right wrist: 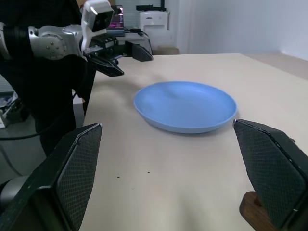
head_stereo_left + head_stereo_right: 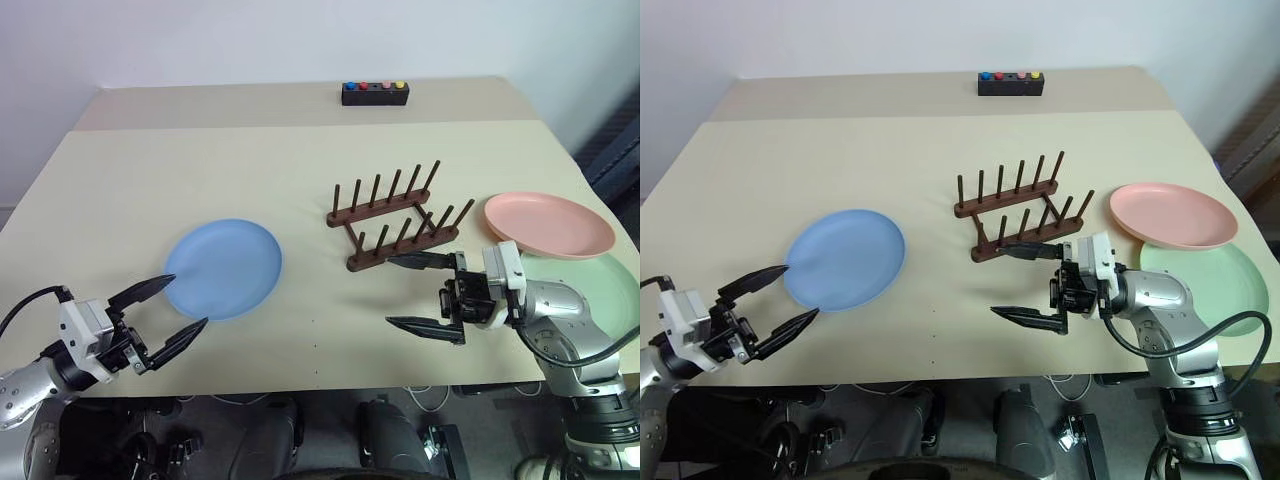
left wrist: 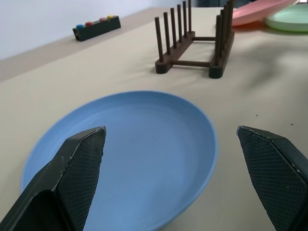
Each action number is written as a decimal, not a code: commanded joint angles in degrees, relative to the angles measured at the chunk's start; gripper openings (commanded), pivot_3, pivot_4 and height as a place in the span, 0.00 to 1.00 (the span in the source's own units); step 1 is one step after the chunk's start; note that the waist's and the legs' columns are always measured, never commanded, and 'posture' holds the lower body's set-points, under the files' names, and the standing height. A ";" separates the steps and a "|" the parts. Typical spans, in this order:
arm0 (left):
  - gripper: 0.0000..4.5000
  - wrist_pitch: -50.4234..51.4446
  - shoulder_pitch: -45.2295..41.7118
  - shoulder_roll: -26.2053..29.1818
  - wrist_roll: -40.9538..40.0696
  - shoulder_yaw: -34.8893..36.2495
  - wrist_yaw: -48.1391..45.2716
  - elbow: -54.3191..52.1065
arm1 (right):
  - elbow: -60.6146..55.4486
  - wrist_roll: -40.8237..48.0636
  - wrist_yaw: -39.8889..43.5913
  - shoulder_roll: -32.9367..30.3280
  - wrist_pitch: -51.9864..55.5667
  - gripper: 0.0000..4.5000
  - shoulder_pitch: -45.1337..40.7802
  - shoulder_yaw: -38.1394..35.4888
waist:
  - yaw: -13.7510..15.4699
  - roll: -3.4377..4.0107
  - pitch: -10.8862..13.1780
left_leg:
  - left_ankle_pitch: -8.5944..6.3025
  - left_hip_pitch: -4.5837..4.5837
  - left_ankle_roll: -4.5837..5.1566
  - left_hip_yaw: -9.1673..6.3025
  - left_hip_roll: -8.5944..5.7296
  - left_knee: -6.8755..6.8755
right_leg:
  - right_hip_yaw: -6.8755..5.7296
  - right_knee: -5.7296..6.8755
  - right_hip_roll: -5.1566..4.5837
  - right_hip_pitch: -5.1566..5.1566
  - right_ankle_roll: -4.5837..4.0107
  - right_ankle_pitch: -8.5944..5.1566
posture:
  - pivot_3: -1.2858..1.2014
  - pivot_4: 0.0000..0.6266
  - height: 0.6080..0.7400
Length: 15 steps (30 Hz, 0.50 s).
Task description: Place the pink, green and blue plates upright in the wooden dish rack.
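Button box (image 2: 375, 93) far behind empty rack (image 2: 393, 215)

A wide desk (image 2: 150, 160) with a pale beige matte top fills the scene; a seam runs across it near the far end, where the surface turns a shade darker. A small black box with coloured buttons (image 2: 375, 93) sits at that far edge. Behind the desk rises a plain white wall (image 2: 250, 40), evenly lit. In the right wrist view, a white cabinet (image 1: 154, 21) stands against the far wall.
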 commanded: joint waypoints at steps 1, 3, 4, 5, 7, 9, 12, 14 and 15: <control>1.00 0.53 -2.30 1.24 -0.09 -0.67 -1.18 0.85 | -2.02 0.63 -0.33 -0.73 -0.71 0.99 0.49 -0.78 | -0.06 0.01 0.00 | 0.00 0.00 0.00 0.00 0.00 0.00 | 0.00 0.00 0.00 0.00 0.00 0.00 | 0.52 0.24 1.00; 1.00 -2.04 -3.76 0.03 2.09 -1.21 -0.36 2.12 | -1.42 0.61 0.00 -1.00 -1.21 0.99 0.96 -1.34 | -0.06 0.01 0.00 | 0.00 0.00 0.00 0.00 0.00 0.00 | 0.00 0.00 0.00 -0.01 0.01 0.00 | 0.52 0.24 1.00; 1.00 -2.53 -4.31 -0.39 2.86 -1.45 0.26 2.40 | -1.02 0.58 0.07 -1.07 -1.33 0.99 0.98 -1.49 | -0.08 0.01 0.00 | 0.00 0.00 0.00 0.00 0.00 -0.01 | 0.00 -0.01 0.00 -0.01 0.01 0.01 | 0.52 0.24 1.00; 1.00 -2.80 -4.82 -0.83 3.34 -1.60 0.84 2.61 | -0.68 0.52 0.14 -1.08 -1.47 0.99 0.87 -1.51 | -0.09 0.01 0.00 | 0.00 0.00 0.00 0.01 0.00 -0.01 | 0.00 -0.01 0.01 -0.01 0.02 0.01 | 0.52 0.24 1.00; 1.00 -2.21 -5.31 -1.26 3.73 -2.20 1.72 1.99 | -0.05 0.59 0.39 -1.09 -1.54 0.99 0.30 -1.37 | -0.13 0.00 0.00 | 0.00 0.00 0.00 0.00 0.00 -0.01 | 0.00 0.00 0.02 -0.01 0.02 0.01 | 0.52 0.24 1.00; 1.00 -1.97 -5.22 -1.41 4.21 -2.88 1.99 1.45 | 0.71 0.66 1.16 -1.32 -1.89 0.99 -0.20 -1.40 | -0.14 0.00 0.00 | 0.00 0.00 0.00 0.00 0.00 -0.02 | 0.00 0.00 0.03 -0.01 0.02 0.01 | 0.52 0.24 1.00; 1.00 -2.28 -5.74 -1.78 5.04 -3.53 2.63 1.73 | 2.60 0.52 2.33 -1.91 -2.71 0.99 -0.87 -2.08 | -0.12 0.01 0.00 | 0.00 0.00 0.00 0.00 0.00 -0.01 | 0.01 0.00 0.02 -0.01 0.02 0.01 | 0.52 0.24 1.00; 1.00 -2.69 -6.46 -2.24 5.22 -3.98 2.77 2.53 | 3.49 0.23 2.71 -2.08 -3.65 0.99 -0.95 -2.31 | 0.03 0.00 0.00 | 0.00 0.00 0.00 0.00 0.00 -0.01 | 0.01 0.00 0.02 0.00 0.02 0.01 | 0.52 0.24 1.00; 1.00 -2.84 -7.12 -3.03 6.21 -4.72 4.03 2.74 | 3.98 0.14 2.61 -2.22 -4.11 0.99 -0.71 -2.73 | 0.03 0.00 0.00 | 0.00 0.00 0.00 0.00 0.00 0.01 | -0.01 0.00 0.01 0.00 0.02 0.01 | 0.52 0.24 1.00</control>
